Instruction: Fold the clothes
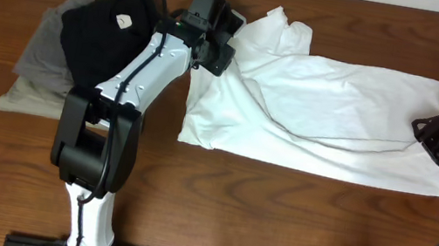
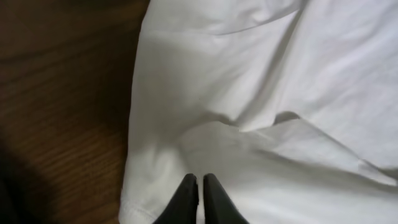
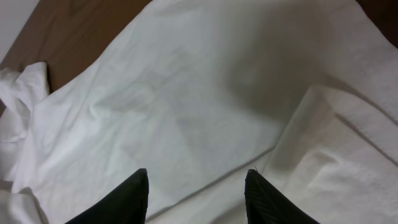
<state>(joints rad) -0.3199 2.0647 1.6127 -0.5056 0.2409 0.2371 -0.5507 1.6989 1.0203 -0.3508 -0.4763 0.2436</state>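
Observation:
The white T-shirt (image 1: 327, 114) lies spread across the wooden table, wrinkled, with a bunched sleeve at its upper left. Its chest graphic is not visible. My left gripper (image 1: 213, 51) sits at the shirt's upper left edge. In the left wrist view its fingers (image 2: 199, 182) are closed to a thin gap above the white cloth (image 2: 249, 74), and creases run up to the tips. My right gripper (image 1: 431, 134) hovers over the shirt's right end. In the right wrist view its fingers (image 3: 196, 177) are partly open above a folded layer of the shirt (image 3: 186, 106), holding nothing.
A black folded garment (image 1: 101, 34) lies on grey folded garments (image 1: 37, 72) at the left, close to the left arm. Bare wood table (image 1: 275, 220) runs along the front. The right arm base stands at the lower right corner.

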